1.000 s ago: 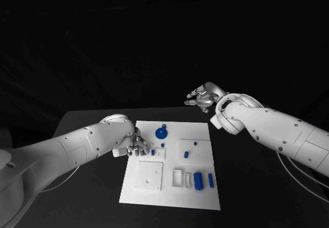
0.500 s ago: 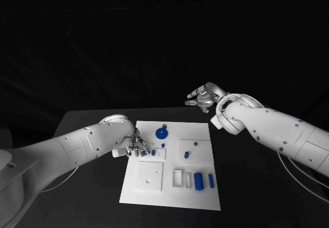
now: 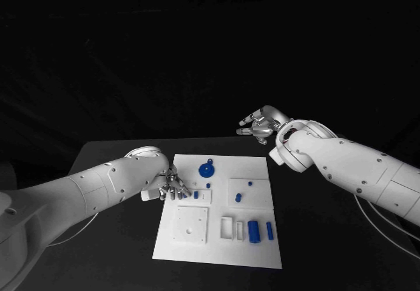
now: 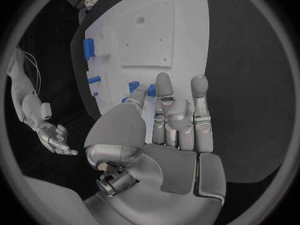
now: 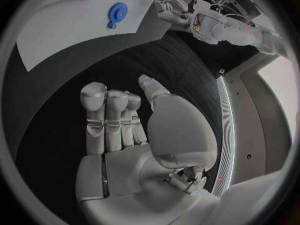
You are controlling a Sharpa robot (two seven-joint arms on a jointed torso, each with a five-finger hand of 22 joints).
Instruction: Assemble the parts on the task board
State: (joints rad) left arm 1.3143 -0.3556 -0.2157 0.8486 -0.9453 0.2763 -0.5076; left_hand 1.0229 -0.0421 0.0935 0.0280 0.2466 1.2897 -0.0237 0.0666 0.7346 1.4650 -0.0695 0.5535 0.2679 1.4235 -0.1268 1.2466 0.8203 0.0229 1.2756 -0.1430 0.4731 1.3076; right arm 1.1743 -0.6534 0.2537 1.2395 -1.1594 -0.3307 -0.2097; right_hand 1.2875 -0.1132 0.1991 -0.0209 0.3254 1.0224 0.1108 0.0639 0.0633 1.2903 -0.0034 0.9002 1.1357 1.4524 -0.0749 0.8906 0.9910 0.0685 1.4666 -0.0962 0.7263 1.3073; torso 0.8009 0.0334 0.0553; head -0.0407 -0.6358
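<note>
The white task board (image 3: 219, 248) lies in the middle of the black table. My left hand (image 3: 172, 188) hovers at its left edge with thumb and index finger closed about a small blue peg. Its thumb tip is close to another small blue peg (image 3: 195, 194) standing in a white block; in the left wrist view that peg (image 4: 133, 86) sits just past the thumb of the left hand (image 4: 169, 130). My right hand (image 3: 259, 125) hangs open in the air beyond the board's far right corner, the same right hand (image 5: 125, 130) with its palm bare. A round blue part (image 3: 206, 169) lies at the board's far end.
A thick blue cylinder (image 3: 253, 230) and a thin blue pin (image 3: 269, 230) lie near the board's right edge, beside two white slots. Two small blue pieces (image 3: 239, 197) sit on a raised white square. A larger white square plate (image 3: 192, 223) is near the left.
My left hand has barely moved at the board's left edge. The right hand and the parts have stayed put.
</note>
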